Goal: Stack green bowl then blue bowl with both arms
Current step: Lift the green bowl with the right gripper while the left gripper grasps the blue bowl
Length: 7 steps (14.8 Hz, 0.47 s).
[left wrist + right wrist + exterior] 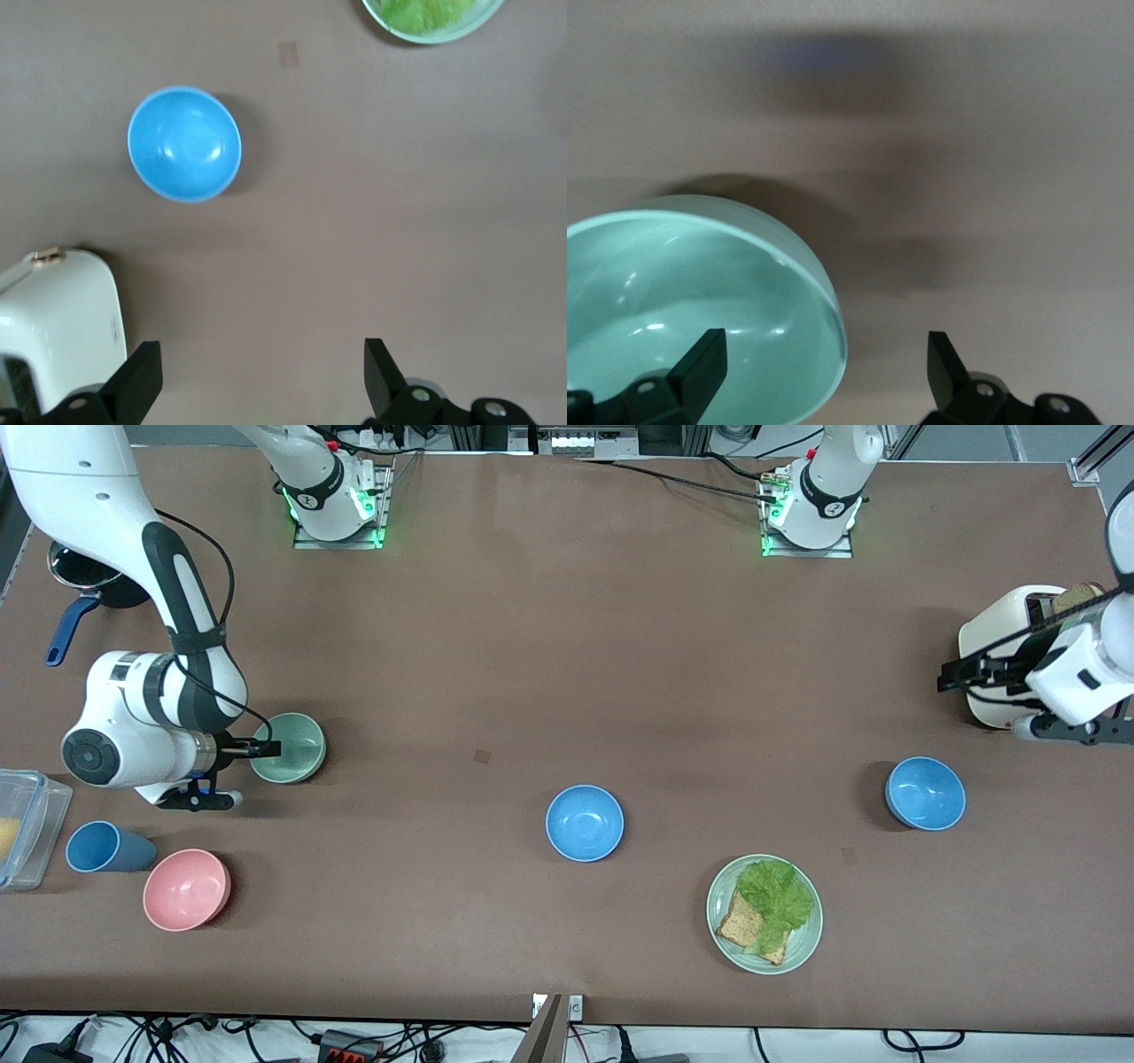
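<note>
Currently, the right gripper (266, 749) is at the green bowl (292, 748), its fingers spread and gripping nothing; the first step, the pickup, is in hand.

One finger is above the green bowl, which rests on the table (567, 646) toward the right arm's end. Two blue bowls lie apart: one (585, 823) mid-table, one (926, 794) toward the left arm's end. The left gripper (261, 376) is moving, spread wide, beside the toaster (1005, 646). Next, I judge, the right fingers must pinch the rim, lift, and carry the bowl to a stacking spot.

Green bowl (289, 748) upright – blue bowl (585, 823) mid-table.
</note>
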Tool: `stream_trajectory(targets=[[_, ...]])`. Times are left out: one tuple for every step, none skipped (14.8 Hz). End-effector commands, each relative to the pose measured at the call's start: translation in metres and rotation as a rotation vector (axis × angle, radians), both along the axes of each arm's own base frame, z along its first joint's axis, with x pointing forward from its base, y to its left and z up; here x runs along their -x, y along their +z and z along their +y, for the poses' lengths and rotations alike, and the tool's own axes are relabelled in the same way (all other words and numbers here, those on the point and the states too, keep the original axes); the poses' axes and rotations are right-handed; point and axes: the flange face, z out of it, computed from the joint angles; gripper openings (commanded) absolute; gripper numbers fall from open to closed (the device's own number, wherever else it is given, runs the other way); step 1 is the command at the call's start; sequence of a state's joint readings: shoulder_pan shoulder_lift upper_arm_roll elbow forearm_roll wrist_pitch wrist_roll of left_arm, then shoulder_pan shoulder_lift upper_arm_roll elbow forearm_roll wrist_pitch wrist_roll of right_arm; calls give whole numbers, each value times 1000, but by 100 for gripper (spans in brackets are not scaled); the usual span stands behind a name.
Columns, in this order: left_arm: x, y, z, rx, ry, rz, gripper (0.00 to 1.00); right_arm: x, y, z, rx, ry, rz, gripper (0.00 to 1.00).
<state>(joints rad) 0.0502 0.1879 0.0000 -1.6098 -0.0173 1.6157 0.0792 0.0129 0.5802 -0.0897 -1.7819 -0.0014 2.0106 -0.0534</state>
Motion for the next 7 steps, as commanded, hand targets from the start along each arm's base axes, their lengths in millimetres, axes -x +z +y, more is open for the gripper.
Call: stream_trajectory(targets=[[-18, -50, 10, -49, -9, -46, 100, 5, 0, -7, -14, -16, 8, 75], [-16, -72, 13, -58, -12, -55, 100, 6, 0, -7, -14, -16, 11, 53], [-11, -89, 19, -59, -5, -68, 100, 5, 2, -7, -14, -17, 10, 27], [-9, -103, 23, -68, -8, -87, 100, 6, 2, -5, -13, -16, 14, 11], [-12, -115, 26, -79, -18, -103, 100, 6, 3, -5, -14, -14, 16, 4], [-17, -137, 39, -86, -24, -100, 100, 6, 2, -7, -16, -13, 16, 1], [-22, -152, 58, -85, -48, -116, 100, 6, 2, -10, -18, -13, 17, 0]])
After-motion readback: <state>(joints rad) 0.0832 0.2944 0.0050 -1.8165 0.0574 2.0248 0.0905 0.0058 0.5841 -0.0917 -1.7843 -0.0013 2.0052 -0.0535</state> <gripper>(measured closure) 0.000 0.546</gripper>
